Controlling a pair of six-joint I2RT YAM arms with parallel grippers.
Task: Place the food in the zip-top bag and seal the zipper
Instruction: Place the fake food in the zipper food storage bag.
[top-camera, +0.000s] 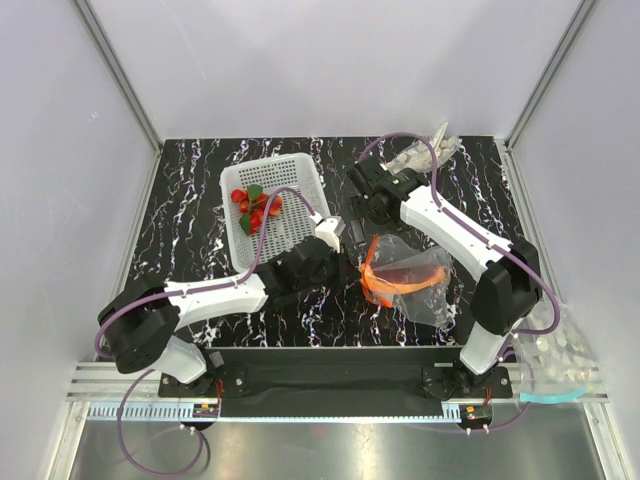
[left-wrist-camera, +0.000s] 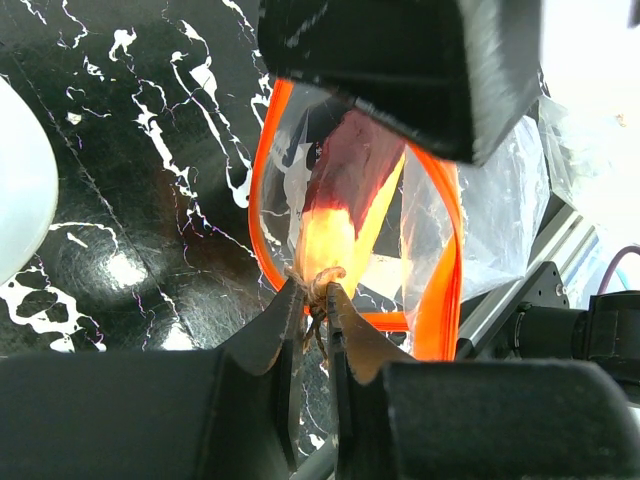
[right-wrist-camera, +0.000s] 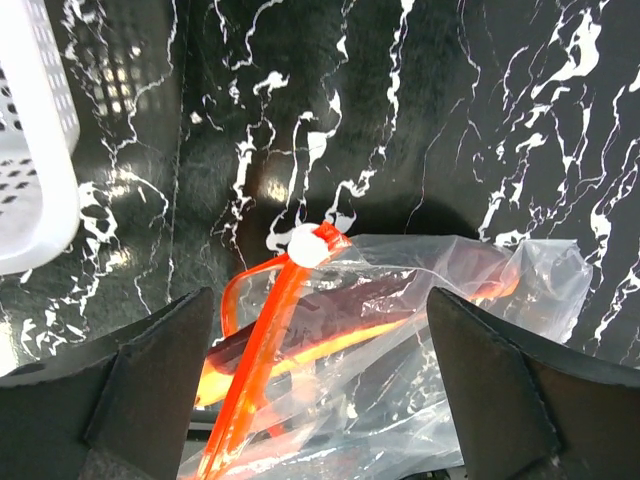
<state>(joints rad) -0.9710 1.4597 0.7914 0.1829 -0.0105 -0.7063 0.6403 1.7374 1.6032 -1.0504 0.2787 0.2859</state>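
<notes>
Toward the far edge of the table (top-camera: 190, 200), left of its middle, I see the white lattice basket (top-camera: 300, 165) with food in its left half: several red round pieces (top-camera: 248, 207) bunched together with green leafy bits (top-camera: 254, 190). Right of the table's middle and closer to the near edge lies the zip-top bag (top-camera: 425, 285), crumpled and clear. Its zipper (top-camera: 375, 285) is unsealed and bowed into an orange loop facing the basket side. From my left wrist camera the left claw (left-wrist-camera: 312, 290) is pinched together on the thin stalk end of the long red-orange piece (left-wrist-camera: 335, 200). That piece reaches through the zipper loop into the mouth of the bag, with the orange strip curving around it on both sides. A dark blurred block hangs over the far end of the piece, and it is my right claw. From my right wrist camera the right claw (right-wrist-camera: 318, 295) stands wide apart above the bag and grips nothing. Below it the zipper's white slider (right-wrist-camera: 308, 245) sits at one end of the strip, and the long piece shows through the plastic, its pale end poking out past the strip. A clear plastic wad (top-camera: 425, 150) lies in the far right corner of the table.
</notes>
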